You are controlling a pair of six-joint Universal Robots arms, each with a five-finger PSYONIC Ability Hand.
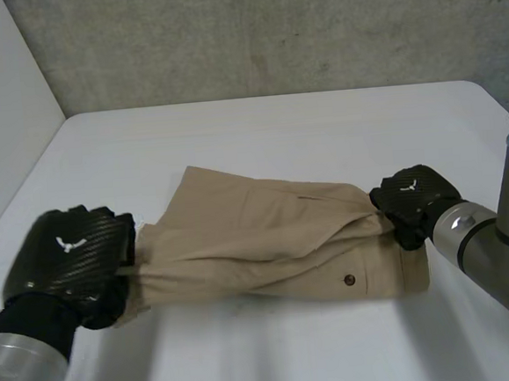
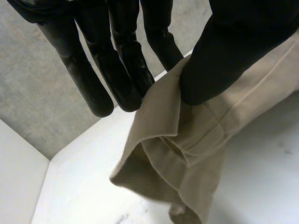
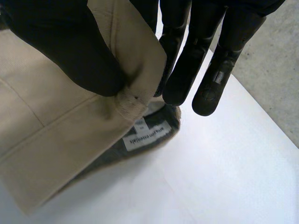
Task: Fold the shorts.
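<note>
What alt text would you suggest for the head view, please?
Tan shorts are stretched sideways over a white table, one end pinched in each black hand. The left hand holds the left end, the right hand the end near a button.

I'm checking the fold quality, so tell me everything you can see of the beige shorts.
The beige twill shorts lie folded lengthwise across the middle of the white table, creased, with stitched seams and a dark button on the near layer. A white label sits on dark lining inside the waistband end, which the right hand pinches between thumb and fingers. The left hand pinches the opposite, hemmed end, raised a little off the table.
</note>
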